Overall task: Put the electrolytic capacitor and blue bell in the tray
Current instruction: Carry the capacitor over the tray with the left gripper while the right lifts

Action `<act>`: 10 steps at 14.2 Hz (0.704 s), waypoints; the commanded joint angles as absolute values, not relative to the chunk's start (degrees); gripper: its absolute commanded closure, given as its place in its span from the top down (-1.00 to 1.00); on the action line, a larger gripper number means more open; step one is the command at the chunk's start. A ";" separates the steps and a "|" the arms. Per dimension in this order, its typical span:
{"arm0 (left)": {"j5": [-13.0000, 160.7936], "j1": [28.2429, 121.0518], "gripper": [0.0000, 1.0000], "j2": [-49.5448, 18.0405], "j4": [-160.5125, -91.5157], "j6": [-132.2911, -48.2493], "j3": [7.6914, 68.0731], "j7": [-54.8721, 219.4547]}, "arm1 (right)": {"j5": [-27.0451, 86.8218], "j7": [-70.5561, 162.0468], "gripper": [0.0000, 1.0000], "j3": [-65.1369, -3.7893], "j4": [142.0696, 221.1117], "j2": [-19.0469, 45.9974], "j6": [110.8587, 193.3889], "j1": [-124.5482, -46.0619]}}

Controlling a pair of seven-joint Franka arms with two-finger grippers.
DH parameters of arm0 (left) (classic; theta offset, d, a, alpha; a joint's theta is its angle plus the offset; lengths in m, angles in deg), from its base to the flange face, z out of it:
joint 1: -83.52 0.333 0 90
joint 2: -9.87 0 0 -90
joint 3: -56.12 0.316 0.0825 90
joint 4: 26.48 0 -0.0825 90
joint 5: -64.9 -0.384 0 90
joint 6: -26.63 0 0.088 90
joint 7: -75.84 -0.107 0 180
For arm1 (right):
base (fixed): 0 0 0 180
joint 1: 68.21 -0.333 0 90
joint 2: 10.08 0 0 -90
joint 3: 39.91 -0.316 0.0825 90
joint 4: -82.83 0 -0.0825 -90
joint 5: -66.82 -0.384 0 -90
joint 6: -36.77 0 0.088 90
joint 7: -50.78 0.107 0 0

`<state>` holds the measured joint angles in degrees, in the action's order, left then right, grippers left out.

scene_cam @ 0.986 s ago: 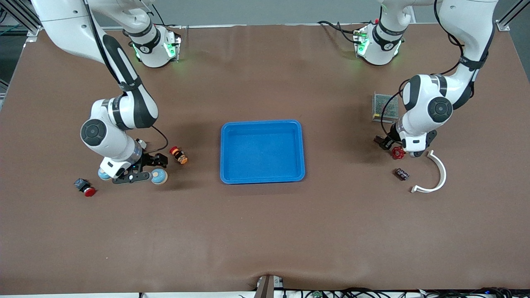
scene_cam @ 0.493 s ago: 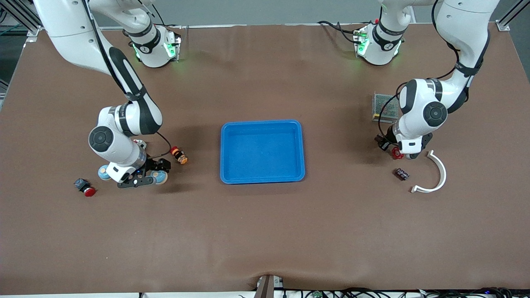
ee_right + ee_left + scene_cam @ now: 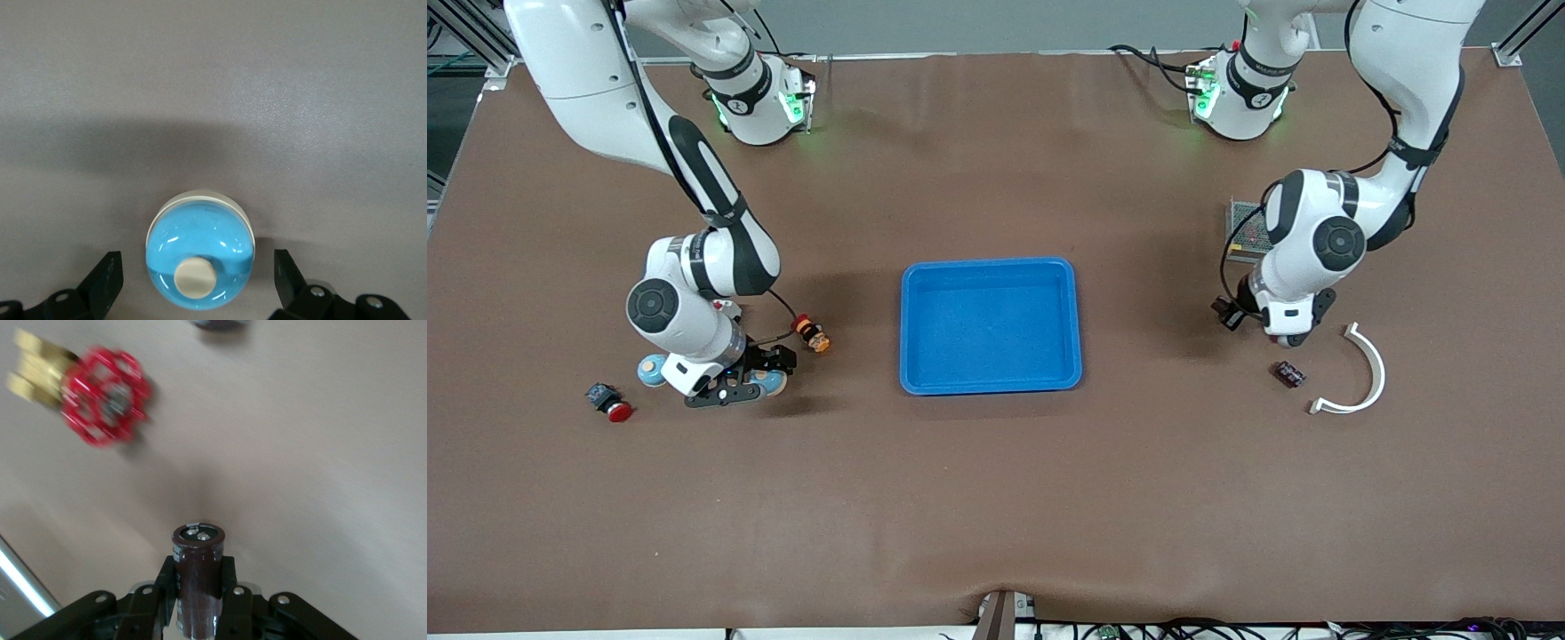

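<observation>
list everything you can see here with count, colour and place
tray: 1, bright blue, mid-table
electrolytic capacitor: 1, dark brown, in the left claw
blue bell: 1, blue on white base, on the table between the right claw's fingers
round thing: 1, pale blue, beside the right claw
push button: 1, red and dark, right arm's end
small cylinder: 1, orange and red, between bell and tray
valve handwheel: 1, red with brass, on the table under the left claw
mesh box: 1, grey, partly hidden by the left arm
small block: 1, dark, beside the arc
arc: 1, white, left arm's end
left claw: shut on capacitor
right claw: open
</observation>
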<state>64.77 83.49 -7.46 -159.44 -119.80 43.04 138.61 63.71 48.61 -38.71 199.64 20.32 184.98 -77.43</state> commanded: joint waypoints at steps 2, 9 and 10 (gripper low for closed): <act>65.78 83.00 -1.00 -6.83 -151.84 -112.52 36.71 149.28 | 63.83 48.40 1.00 -38.68 198.50 22.00 186.44 -77.35; 64.91 73.34 -1.00 -11.83 -140.13 -106.96 34.15 164.33 | 63.83 48.40 0.90 -38.68 198.32 22.27 186.36 -77.17; 64.90 72.46 -1.00 -12.36 -139.25 -106.96 34.15 165.22 | 63.83 48.32 0.69 -38.68 198.32 22.27 186.36 -77.17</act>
